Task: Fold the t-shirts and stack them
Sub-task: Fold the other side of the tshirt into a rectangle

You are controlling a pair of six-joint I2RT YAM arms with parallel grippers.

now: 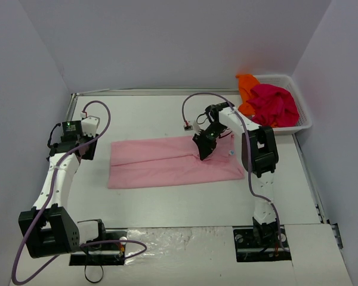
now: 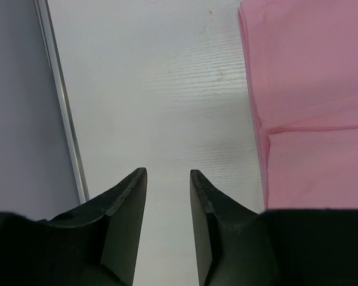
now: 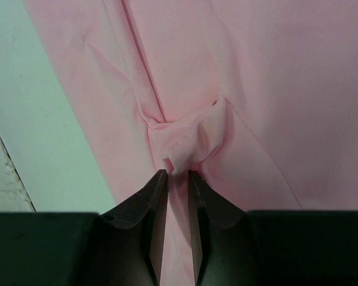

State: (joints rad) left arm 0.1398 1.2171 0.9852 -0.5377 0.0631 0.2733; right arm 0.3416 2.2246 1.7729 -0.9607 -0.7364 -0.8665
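Note:
The light pink t-shirt (image 1: 161, 162) lies folded into a long flat strip across the middle of the table. It also shows in the left wrist view (image 2: 310, 89) and the right wrist view (image 3: 256, 71). My right gripper (image 1: 204, 152) is down on the shirt's right part. Its jaws (image 3: 178, 173) are opening around a bunched pinch of the pink cloth. My left gripper (image 1: 88, 149) hangs over bare table just left of the shirt's left edge, open and empty (image 2: 168, 173). A magenta-red t-shirt (image 1: 275, 105) and an orange t-shirt (image 1: 247, 87) lie crumpled in the basket.
A white mesh basket (image 1: 305, 120) stands at the back right corner. A metal rail (image 2: 62, 101) runs along the table's left edge by the grey wall. A small white tag (image 1: 188, 126) lies on the shirt.

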